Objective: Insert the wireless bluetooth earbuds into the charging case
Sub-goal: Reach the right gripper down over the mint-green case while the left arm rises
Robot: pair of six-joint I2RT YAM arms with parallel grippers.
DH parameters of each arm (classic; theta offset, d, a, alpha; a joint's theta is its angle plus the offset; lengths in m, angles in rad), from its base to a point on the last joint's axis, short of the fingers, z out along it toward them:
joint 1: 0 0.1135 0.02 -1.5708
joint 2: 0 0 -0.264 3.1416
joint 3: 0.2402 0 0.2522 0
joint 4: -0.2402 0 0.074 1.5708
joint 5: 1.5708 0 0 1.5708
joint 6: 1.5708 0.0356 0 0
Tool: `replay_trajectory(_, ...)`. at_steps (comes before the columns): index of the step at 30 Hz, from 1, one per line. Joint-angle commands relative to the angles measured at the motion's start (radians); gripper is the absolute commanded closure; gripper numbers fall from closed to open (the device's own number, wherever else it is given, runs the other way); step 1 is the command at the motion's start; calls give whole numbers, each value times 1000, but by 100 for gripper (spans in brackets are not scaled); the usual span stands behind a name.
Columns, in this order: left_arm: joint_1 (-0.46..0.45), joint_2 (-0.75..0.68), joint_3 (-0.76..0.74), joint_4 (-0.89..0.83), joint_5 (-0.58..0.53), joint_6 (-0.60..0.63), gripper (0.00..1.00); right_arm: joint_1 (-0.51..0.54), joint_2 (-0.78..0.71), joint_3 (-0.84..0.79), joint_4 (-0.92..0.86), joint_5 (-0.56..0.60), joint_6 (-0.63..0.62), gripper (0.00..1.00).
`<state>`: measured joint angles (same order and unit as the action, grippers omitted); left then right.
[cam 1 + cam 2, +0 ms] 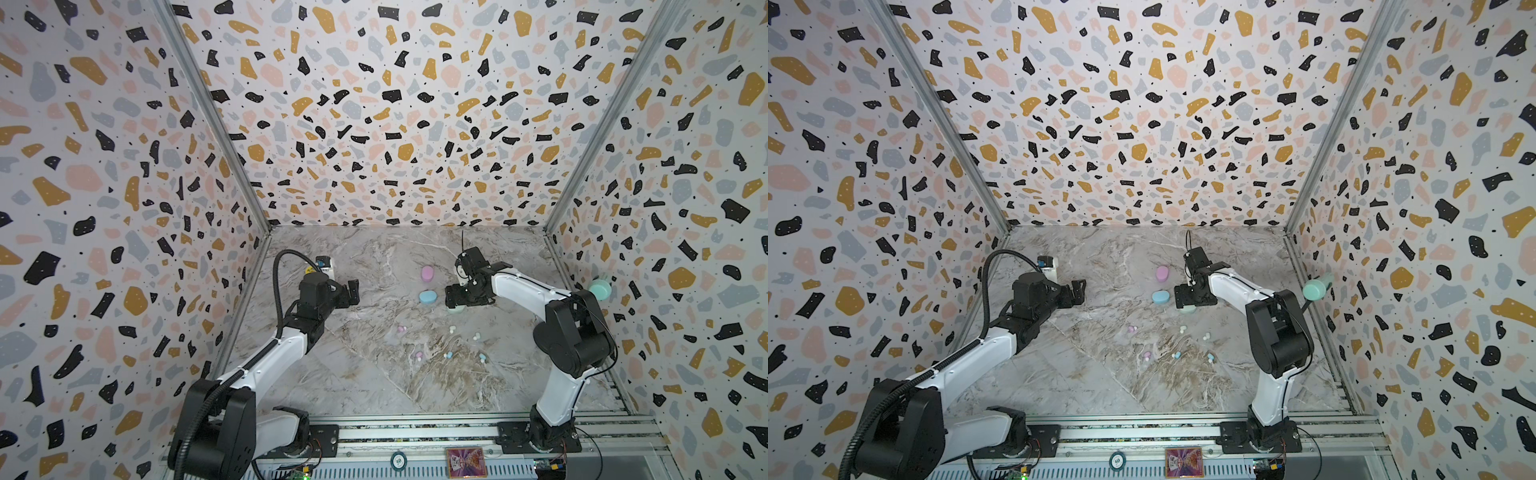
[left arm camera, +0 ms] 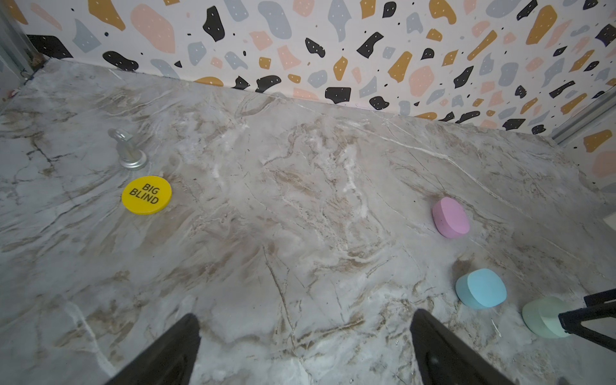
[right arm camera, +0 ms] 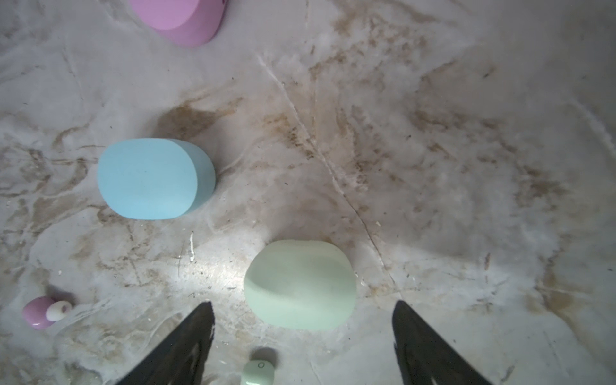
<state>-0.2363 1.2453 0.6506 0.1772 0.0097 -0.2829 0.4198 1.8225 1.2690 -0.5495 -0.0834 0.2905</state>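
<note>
Three closed oval charging cases lie mid-table: pink (image 1: 427, 273), blue (image 1: 427, 296) and mint (image 3: 300, 283). My right gripper (image 3: 301, 305) hangs open just above the mint case, a finger on each side and not touching it. In both top views the gripper (image 1: 454, 302) hides most of that case (image 1: 1187, 309). The earbuds lie loose nearer the front: pink (image 1: 401, 329), mint (image 1: 451, 330), blue (image 1: 449, 355); a mint earbud (image 3: 258, 371) lies nearer the front than the right fingers. My left gripper (image 2: 305, 316) (image 1: 353, 293) is open and empty over bare marble, left of the cases.
A yellow "BIG BLIND" chip (image 2: 146, 195) and a metal hook base (image 2: 130, 153) sit at the far left of the table. A mint round thing (image 1: 600, 289) sticks out from the right wall. A card (image 1: 464, 461) and a chip (image 1: 397, 460) rest on the front rail.
</note>
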Motion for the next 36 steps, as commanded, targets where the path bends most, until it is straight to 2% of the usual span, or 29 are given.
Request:
replay_trajectory(1, -9, 19, 45, -45, -22, -21, 0, 11, 18, 33, -31, 8, 8, 16)
replay_trajectory(4, -14, 20, 36, -30, 16, -19, 0, 18, 34, 38, -33, 18, 12, 17)
replay_trajectory(22, -28, 17, 3, -6, 13, -31, 0, 34, 86, 70, -39, 63, 22, 31)
replay_trajectory(32, -29, 21, 1, -1, 16, -31, 0, 42, 91, 61, -44, 74, 16, 32)
replay_trajectory(36, -29, 20, 1, -4, 15, -33, 0, 43, 87, 58, -41, 83, 22, 37)
